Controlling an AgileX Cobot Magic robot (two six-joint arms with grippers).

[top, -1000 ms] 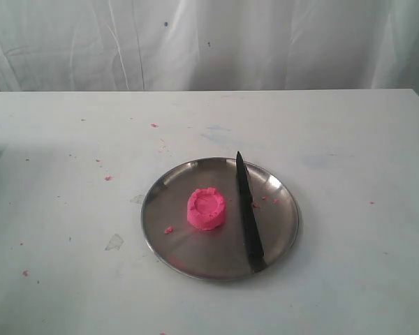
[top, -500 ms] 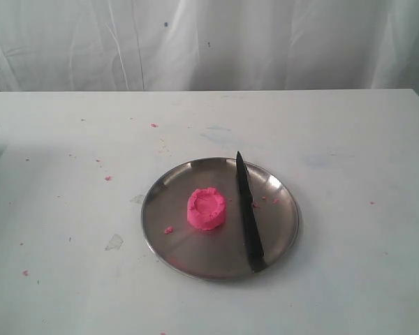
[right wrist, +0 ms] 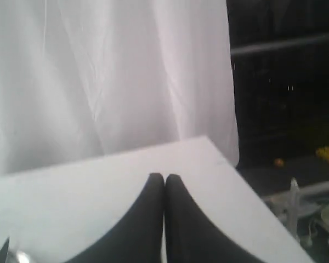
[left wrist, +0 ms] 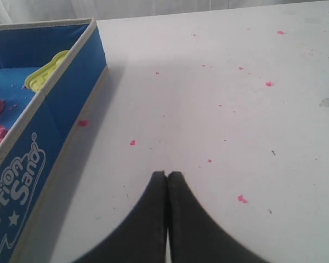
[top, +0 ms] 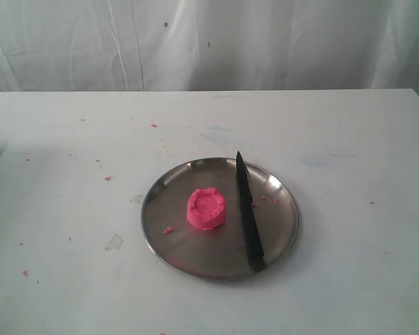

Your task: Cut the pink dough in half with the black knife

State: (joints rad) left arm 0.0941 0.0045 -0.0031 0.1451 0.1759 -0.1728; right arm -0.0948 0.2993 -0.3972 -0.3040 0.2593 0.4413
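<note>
Risks, nearest first. R claw [right wrist: 164,176] is pinched shut w/ nothing in it, same for L claw [left wrist: 166,174]. Either must open before any grab; going down closed would just poke or shove the knife [top: 247,213]. Knife lies flat on the plate [top: 160,241], handle end on the near rim. It's thin and low on slick steel, so a pinch prob. skids it, or the fingers hit metal first. Plate looks loose on the table [top: 349,230], so a sideways push could slide the lot. Dough [top: 207,209] is soft w/ a dented top and nothing holds it down. The blade may stick and drag it instead of splitting it, or land off-centre and give uneven halves. Crumbs [top: 168,229] on plate and table suggest it sheds.

Positions. Neither arm shows in the exterior view, so both claws are well apart from dough and knife. R claw hangs over the table near a corner, facing the curtain [right wrist: 98,82]; only the knife tip and a sliver of plate show at the edge of its view. L claw sits low over the table beside a blue box [left wrist: 55,126], w/ no puck or knife in its view. On the plate, dough is approx. mid, w/ the knife just beside it on the right, not touching, tip toward the far rim.
</note>
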